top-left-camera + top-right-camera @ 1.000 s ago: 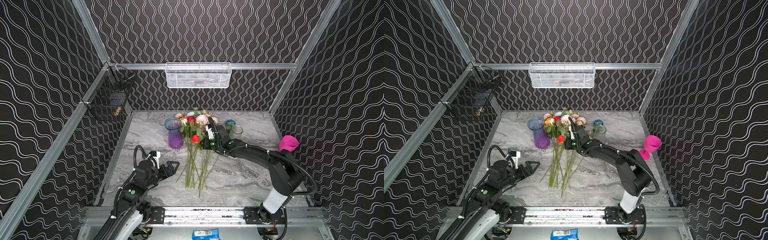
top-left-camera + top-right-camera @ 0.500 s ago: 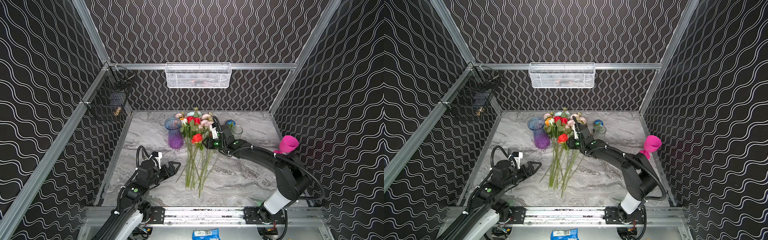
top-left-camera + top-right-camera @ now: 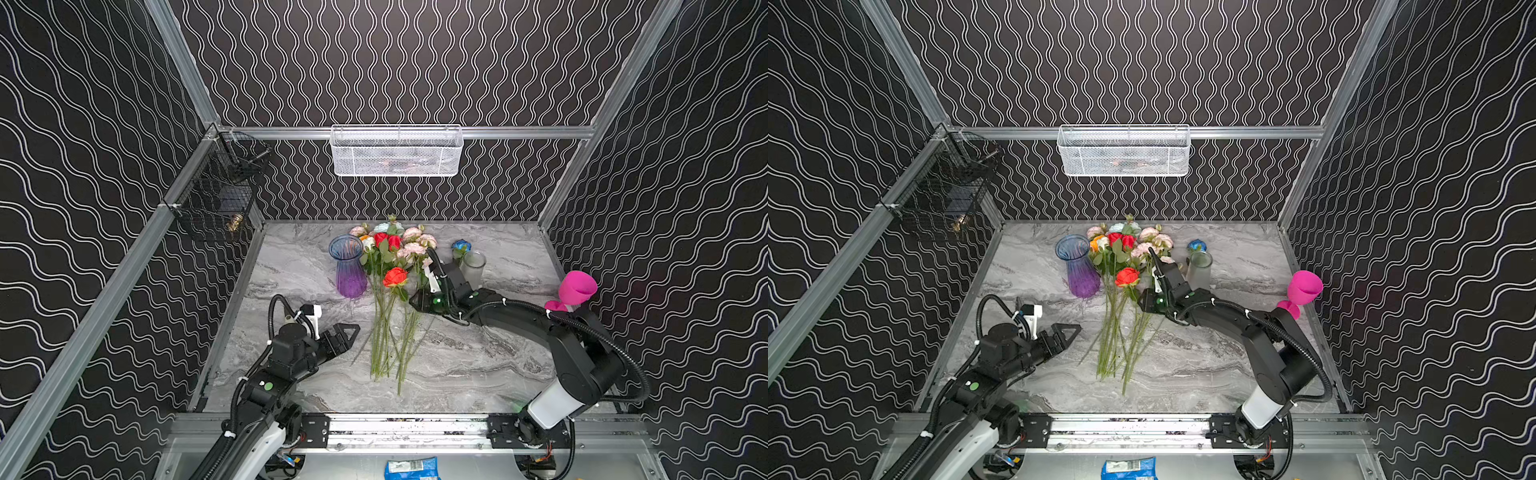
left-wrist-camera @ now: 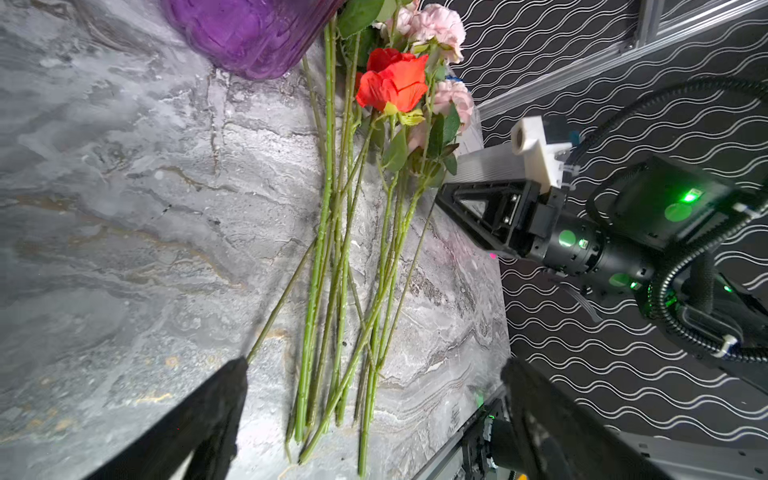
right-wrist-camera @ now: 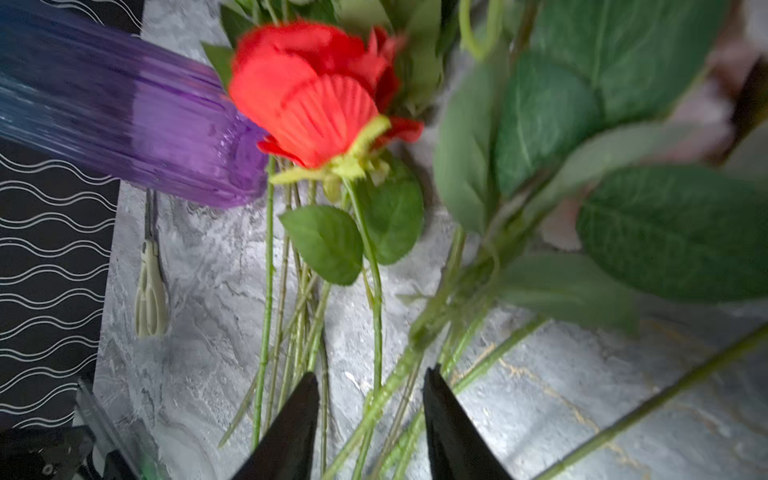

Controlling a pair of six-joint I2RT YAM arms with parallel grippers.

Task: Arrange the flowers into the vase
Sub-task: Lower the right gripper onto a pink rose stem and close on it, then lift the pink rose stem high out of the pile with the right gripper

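Snagging risk: right hand (image 5: 371, 378), jaws partly apart and gripping nothing, straddles several crossed stems of the long green-stemmed artificial flowers (image 3: 386, 316); closing could take more than one.
Tipping risk: upright ribbed blue-to-purple glass vase (image 3: 348, 266) stands empty just beside the blooms; a swung stem could knock it.
Idle arm: left hand (image 4: 374, 368) wide, empty, near the stem ends.
Flower location: bunched flat on the grey marbled worktop (image 3: 478, 365).
View difference: right wrist view shows stems between the jaws; both top views hide this.
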